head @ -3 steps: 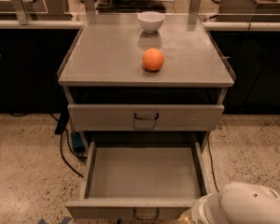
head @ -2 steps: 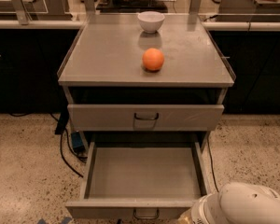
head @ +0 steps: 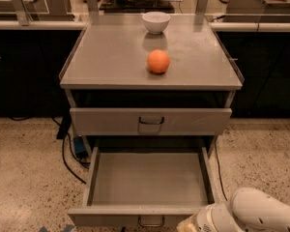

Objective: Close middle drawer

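The wide, shallow grey metal middle drawer (head: 111, 217) stands pulled out, bottom centre. Your gripper (head: 195, 223) — lower right, spread or pinched I cannot tell — should push its front panel squarely.

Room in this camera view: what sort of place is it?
Probably a kitchen-like workroom: long counters over dark cupboards behind, a speckled floor, a grey cabinet bearing a bowl and an orange. The gripper sits bottom right, beside the open drawer.
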You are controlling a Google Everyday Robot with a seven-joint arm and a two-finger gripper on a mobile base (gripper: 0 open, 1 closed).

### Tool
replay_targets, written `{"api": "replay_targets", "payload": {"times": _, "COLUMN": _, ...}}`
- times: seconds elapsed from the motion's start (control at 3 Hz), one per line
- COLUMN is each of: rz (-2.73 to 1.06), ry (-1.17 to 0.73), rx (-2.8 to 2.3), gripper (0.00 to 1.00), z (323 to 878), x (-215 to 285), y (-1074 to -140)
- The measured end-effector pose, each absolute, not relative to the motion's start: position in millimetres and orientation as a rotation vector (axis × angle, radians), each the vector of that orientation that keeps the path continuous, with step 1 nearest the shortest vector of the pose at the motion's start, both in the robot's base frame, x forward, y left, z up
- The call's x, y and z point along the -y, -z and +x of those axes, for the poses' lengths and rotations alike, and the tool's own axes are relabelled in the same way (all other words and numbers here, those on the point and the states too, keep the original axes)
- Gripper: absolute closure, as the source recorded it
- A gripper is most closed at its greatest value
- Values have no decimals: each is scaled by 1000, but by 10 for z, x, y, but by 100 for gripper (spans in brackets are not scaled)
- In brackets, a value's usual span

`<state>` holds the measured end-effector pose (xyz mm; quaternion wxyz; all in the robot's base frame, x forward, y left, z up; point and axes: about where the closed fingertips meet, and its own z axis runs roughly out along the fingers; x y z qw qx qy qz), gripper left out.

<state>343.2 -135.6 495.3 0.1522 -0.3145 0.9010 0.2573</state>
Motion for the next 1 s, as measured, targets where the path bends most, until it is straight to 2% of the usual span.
{"api": "replay_targets", "payload": {"times": 0.33, "rz": -918, "ry": -868, "rx": -2554, "gripper": 100, "z": 3412, "x": 1225, "y": -4645}}
{"api": "replay_targets", "payload": {"times": 1.0, "rz": -912, "ry": -840, "rx": -2593, "gripper": 100, "z": 3602, "x": 1125, "y": -4317}}
